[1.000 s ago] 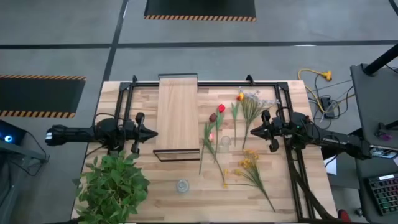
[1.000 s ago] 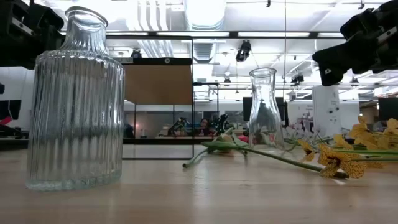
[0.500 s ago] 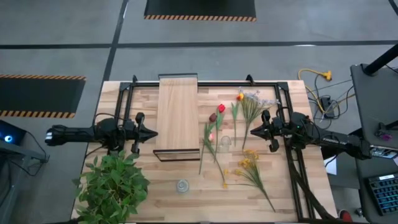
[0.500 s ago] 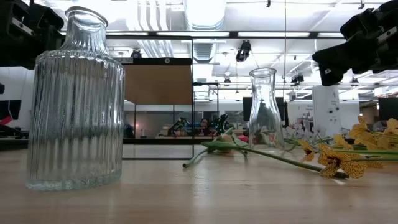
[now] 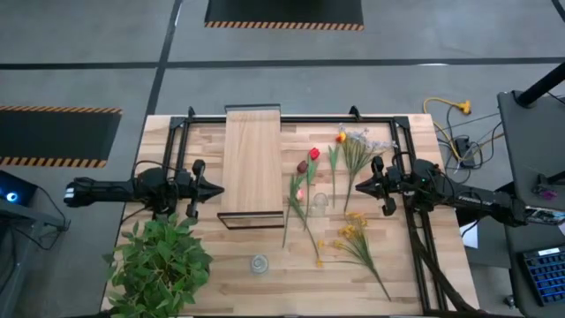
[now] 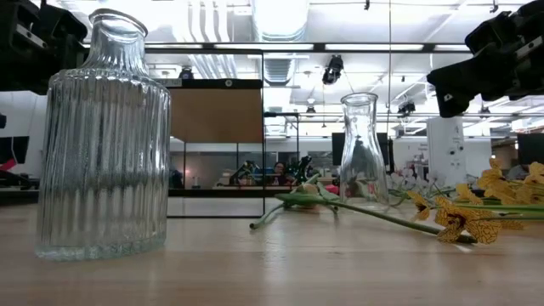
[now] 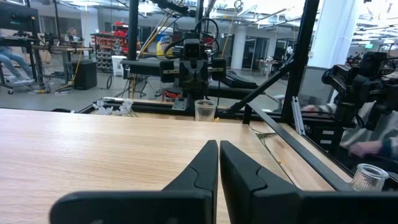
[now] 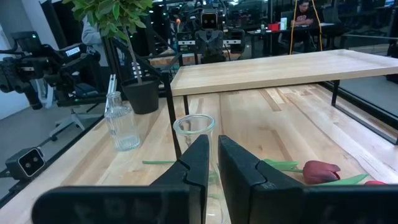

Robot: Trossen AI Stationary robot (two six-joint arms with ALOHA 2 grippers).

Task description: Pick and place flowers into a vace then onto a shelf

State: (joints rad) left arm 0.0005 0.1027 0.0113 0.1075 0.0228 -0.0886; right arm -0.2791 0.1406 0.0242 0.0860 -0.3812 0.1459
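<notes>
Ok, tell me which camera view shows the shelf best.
The high view: the whole shelf lies unobstructed between both arms. The right wrist view shows its board edge-on on its black legs. The low view catches only its underside behind the ribbed bottle. The left wrist view shows wood, indistinct.

Bright even overhead light, faint shadows, ceiling-lamp glare in low view, background softly blurred

A grey concrete floor [image 5: 353, 84] is seen around the butcher-block tabletop [image 5: 406, 274], crossed by dark seams. Black mats edged with yellow-black hazard stripes [image 5: 282, 12] are laid at the top and left. A yellow cable [image 5: 446, 108] is coiled at the upper right. Ceiling light strips [image 6: 374, 47] are visible in the low view.
</notes>
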